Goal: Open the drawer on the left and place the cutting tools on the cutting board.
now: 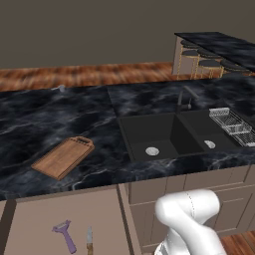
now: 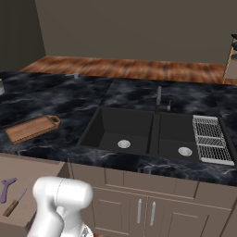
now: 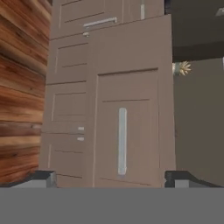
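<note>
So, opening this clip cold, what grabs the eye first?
The drawer at lower left stands pulled out, with the purple peeler and the small knife lying side by side inside. Above it, the wooden cutting board lies bare on the black marble counter, left of the dark double sink. In the hand view the gripper faces the drawer's panel front, fingers set wide apart with nothing between them.
</note>
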Motion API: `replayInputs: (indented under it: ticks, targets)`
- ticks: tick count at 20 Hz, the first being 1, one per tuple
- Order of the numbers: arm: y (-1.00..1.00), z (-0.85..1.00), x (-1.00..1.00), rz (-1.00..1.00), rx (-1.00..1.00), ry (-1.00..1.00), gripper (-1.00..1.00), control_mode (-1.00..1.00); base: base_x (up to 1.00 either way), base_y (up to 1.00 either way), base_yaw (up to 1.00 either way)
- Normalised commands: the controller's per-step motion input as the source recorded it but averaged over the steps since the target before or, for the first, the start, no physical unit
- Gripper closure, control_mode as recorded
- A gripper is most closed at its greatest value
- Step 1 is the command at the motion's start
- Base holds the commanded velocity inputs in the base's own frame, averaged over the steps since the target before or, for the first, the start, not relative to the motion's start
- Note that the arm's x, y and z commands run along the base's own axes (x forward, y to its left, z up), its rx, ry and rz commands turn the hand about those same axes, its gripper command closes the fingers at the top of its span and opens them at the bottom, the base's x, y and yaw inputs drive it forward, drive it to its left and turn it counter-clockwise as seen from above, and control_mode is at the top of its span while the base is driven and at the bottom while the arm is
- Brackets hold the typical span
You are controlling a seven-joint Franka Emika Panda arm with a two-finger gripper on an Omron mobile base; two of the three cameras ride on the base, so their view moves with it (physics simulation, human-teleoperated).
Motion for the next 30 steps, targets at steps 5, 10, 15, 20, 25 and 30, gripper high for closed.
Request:
replayInputs:
  ticks: [5, 10, 15, 20, 25, 30]
  targets:
    - [-0.02, 0.89, 0.02, -0.05, 0.00, 0.25, -1.00, -1.00, 0.00, 0.00, 0.00]
    - [-0.26, 0.77, 0.28, 0.00, 0.00, 0.25, -1.00, -1.00, 0.00, 0.00, 0.00]
    - [-0.44, 0.89, 0.49, 0.00, 0.01, 0.23, -1.00, -1.00, 0.00, 0.00, 0.00]
    - [-0.44, 0.97, 0.50, 0.00, 0.02, 0.24, -1.00, -1.00, 0.00, 0.00, 0.00]
    - [-0.39, 1.00, 0.54, 0.00, 0.01, 0.27, -1.00, -1.00, 0.00, 0.00, 0.00]
    - [-0.30, 1.00, 0.63, 0.00, 0.00, 0.29, -1.00, -1.00, 0.00, 0.00, 0.00]
